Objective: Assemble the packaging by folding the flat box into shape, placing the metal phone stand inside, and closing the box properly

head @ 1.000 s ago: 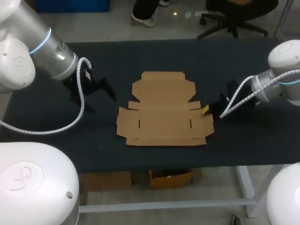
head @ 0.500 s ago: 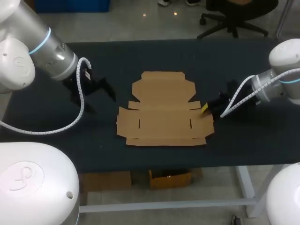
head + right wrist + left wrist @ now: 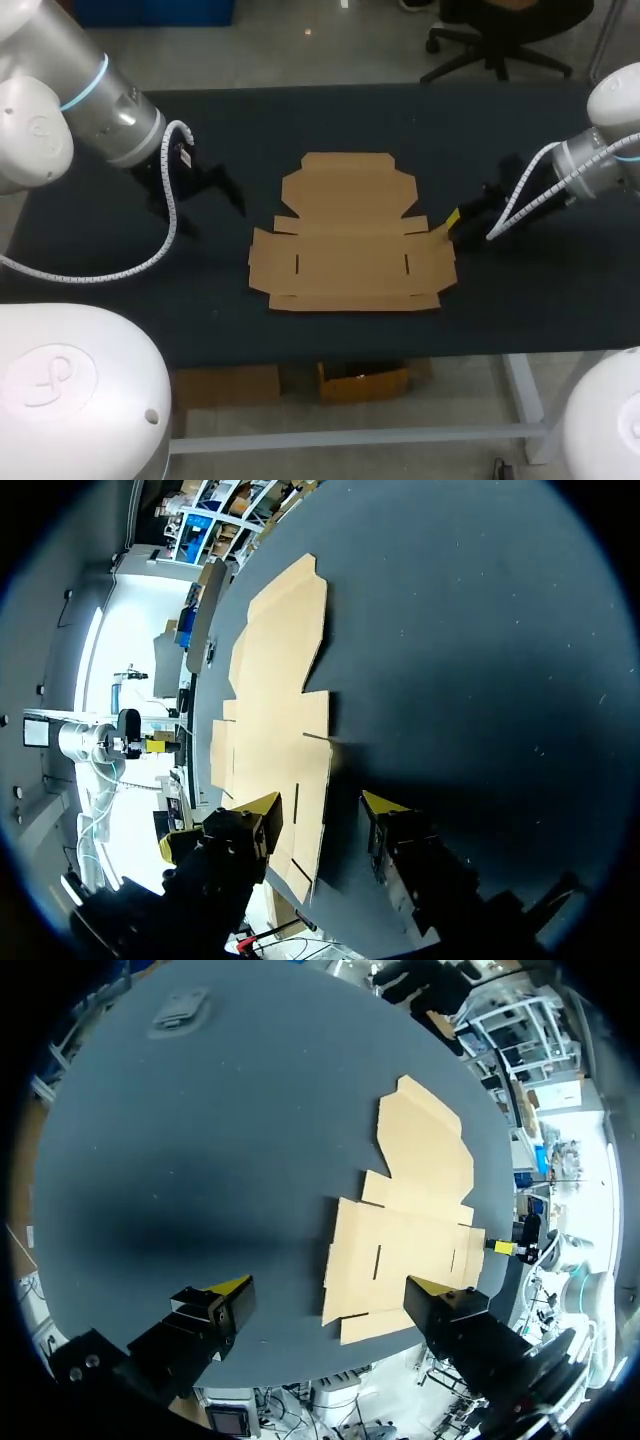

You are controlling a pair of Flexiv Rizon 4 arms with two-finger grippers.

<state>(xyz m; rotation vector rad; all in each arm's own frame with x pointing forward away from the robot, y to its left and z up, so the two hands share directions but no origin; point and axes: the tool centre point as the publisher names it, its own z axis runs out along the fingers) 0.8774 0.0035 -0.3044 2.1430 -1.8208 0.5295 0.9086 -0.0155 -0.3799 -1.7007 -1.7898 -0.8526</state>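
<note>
Brown cardboard, the flat box [image 3: 345,235] lies unfolded on the middle of your dark worktop [image 3: 300,120], all its flaps spread out, the wide lid panel on the far side.

Your left gripper [image 3: 195,190] hangs over the worktop close to the box's left edge. In the left wrist view, the left gripper [image 3: 330,1290] has its jaws wide apart with nothing between them, and the box [image 3: 410,1220] lies ahead of it. Farther off, near the worktop's edge, sits a small grey object [image 3: 180,1008]; it is too small for you to tell what it is.

Your right gripper [image 3: 455,218] sits just beside the box's right side flap. In the right wrist view, the right gripper [image 3: 322,805] also has its jaws apart and clamps nothing. The edge of the box [image 3: 275,710] lies below them, close to one yellow tip; you cannot tell whether they touch.
</note>
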